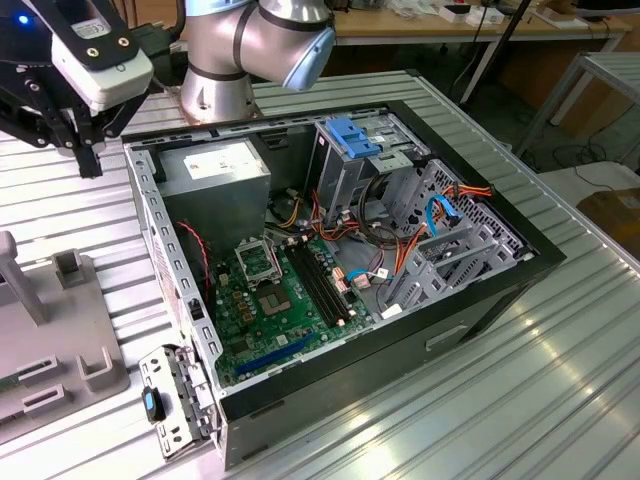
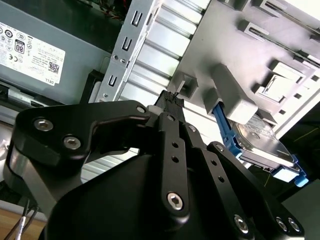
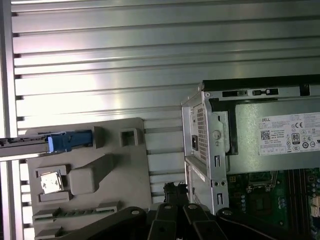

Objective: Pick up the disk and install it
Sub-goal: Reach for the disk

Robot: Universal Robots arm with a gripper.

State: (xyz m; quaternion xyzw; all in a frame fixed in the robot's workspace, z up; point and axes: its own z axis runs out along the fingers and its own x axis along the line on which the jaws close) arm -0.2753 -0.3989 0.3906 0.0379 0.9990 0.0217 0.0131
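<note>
The main risk, as I judge it, is a collision or a poor hold. The black two-finger gripper (image 2: pixel 172 97) has its fingers pressed together with nothing between them, so meeting the disk in that state would push it rather than take it. The grey moulded fixture plate (image 3: pixel 125 170) has raised blocks crowding the disk's near end, and a finger coming down slightly off line could strike one of them. The perforated metal edge of the open black computer case (image 1: pixel 470 310) stands just beside the gripper on its other side, so a sideways swing could clip it. A hold on the blue plastic alone looks liable to slip or twist. Inside the case, loose orange and red cables (image 1: pixel 400 255) hang near the tall metal drive cage (image 1: pixel 345 150) with a blue plastic top, and they could snag a carried disk.

The disk (image 2: pixel 262 142), a flat grey metal hard drive with a white label in a blue plastic carrier, sits in the fixture plate on the ribbed aluminium tabletop (image 3: pixel 125 60). It is apart from the gripper, beyond the raised blocks, on the side away from the case. The gripper hovers over the strip between fixture plate and case, touching neither. Whether the disk stands on edge or leans in its slot, I cannot tell.
</note>
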